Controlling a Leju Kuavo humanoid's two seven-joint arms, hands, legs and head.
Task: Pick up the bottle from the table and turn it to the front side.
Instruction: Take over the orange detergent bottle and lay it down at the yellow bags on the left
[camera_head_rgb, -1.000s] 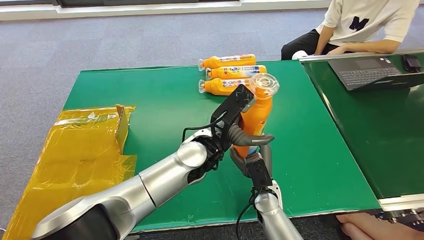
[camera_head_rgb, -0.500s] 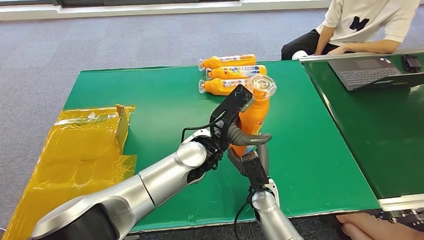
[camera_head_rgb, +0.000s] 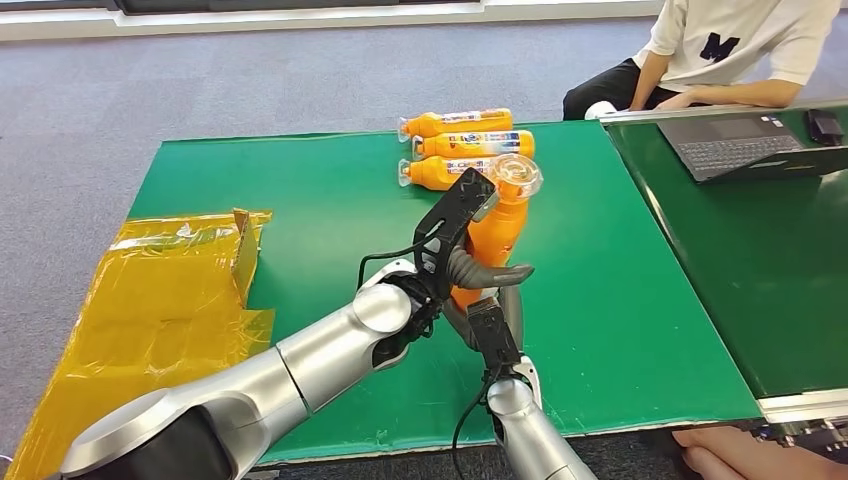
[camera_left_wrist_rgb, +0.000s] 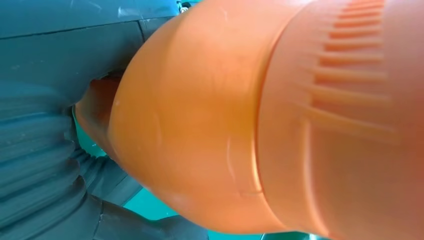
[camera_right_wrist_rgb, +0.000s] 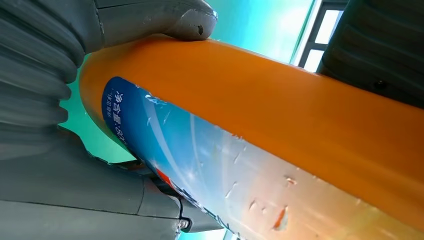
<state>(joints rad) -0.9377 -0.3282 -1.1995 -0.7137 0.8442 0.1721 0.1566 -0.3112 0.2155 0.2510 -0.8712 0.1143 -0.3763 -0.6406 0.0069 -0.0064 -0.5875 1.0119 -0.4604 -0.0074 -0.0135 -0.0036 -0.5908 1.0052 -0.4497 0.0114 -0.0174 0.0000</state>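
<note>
**Bottle held upright in both hands, mid-turn**

The orange bottle (camera_head_rgb: 497, 228) stands upright above the middle of the green desk (camera_head_rgb: 300, 200), its clear cap end up. The left hand (camera_head_rgb: 470, 262) wraps its dark fingers around the bottle's middle, and the right hand (camera_head_rgb: 492, 325) clasps the lower part from beneath. The pick-up looks done; the step in hand is judged to be the turn to the front side. The next move probably calls for twisting the bottle about its long axis while one hand keeps a firm hold and the other resets, so it does not slip or tip.

The head view gives the layout: three more orange bottles (camera_head_rgb: 462, 147) lie side by side near the desk's far edge, a piece of cardboard covered in yellow tape lies on the left, and a seated person (camera_head_rgb: 720, 55) is by a laptop (camera_head_rgb: 745, 143) on the neighbouring surface. The right wrist view shows the blue printed label (camera_right_wrist_rgb: 190, 155) on the bottle's side with the thumb (camera_right_wrist_rgb: 155, 22) pressed against the orange body. The left wrist view shows plain orange plastic with moulded ribs (camera_left_wrist_rgb: 350, 75).
</note>
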